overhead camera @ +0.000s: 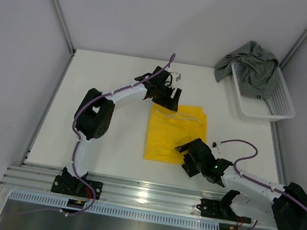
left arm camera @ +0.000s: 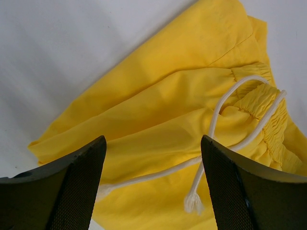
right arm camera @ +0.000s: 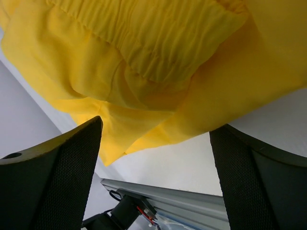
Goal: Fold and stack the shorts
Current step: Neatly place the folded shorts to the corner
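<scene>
While the left gripper (left arm camera: 152, 143) and right gripper (right arm camera: 156, 127) stand with textured black jaws spread, creased yellow shorts (overhead camera: 168, 134) with a white cord drawstring (left arm camera: 217, 110) show between each pair.

The left arm (overhead camera: 93, 119) and right arm (overhead camera: 258, 186) were made of white links with bulky black joint housings. A purple cable (overhead camera: 123, 91) ran along each. The left tool (overhead camera: 167, 101) and right tool (overhead camera: 186, 157) were black. Their fingers (left arm camera: 79, 191) were broad dark wedges with fine mesh-textured inner faces. A black base plate (overhead camera: 77, 187) anchored each arm.
</scene>
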Action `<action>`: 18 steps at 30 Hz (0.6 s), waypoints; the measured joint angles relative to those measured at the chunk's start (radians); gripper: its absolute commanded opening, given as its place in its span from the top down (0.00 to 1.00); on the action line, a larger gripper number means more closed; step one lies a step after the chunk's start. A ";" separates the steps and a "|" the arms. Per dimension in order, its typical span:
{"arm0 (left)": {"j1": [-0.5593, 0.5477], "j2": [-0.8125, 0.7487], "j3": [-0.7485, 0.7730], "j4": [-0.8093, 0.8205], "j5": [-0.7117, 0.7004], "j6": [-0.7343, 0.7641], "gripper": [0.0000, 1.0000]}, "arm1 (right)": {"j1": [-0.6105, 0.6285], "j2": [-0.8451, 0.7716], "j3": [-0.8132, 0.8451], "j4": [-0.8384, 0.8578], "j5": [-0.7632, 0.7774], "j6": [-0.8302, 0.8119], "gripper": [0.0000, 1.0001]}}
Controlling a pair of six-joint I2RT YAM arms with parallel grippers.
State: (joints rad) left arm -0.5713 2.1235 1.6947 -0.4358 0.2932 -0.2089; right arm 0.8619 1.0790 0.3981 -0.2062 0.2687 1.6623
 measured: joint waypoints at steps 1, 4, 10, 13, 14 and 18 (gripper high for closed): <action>0.001 0.001 -0.002 0.000 0.000 0.000 0.19 | 0.000 0.014 0.000 0.012 0.000 0.005 0.17; 0.002 0.002 -0.012 0.003 0.001 0.000 0.19 | -0.012 0.043 -0.001 0.048 -0.003 -0.003 0.45; 0.007 0.006 -0.025 0.009 0.000 -0.007 0.20 | -0.135 0.068 -0.002 0.074 -0.042 -0.071 0.94; 0.019 0.006 -0.060 0.024 0.001 -0.019 0.20 | -0.216 0.054 -0.002 0.068 -0.066 -0.137 1.00; 0.024 0.006 -0.072 0.027 0.001 -0.023 0.20 | -0.240 0.043 -0.002 0.061 -0.076 -0.160 1.00; 0.037 0.006 -0.094 0.030 0.003 -0.031 0.20 | -0.366 0.011 -0.002 0.052 -0.155 -0.328 1.00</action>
State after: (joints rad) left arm -0.5343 2.1296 1.6005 -0.4061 0.2962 -0.2398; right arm 0.4957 1.0904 0.3962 -0.1539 0.1139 1.3338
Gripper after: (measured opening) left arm 0.799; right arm 0.009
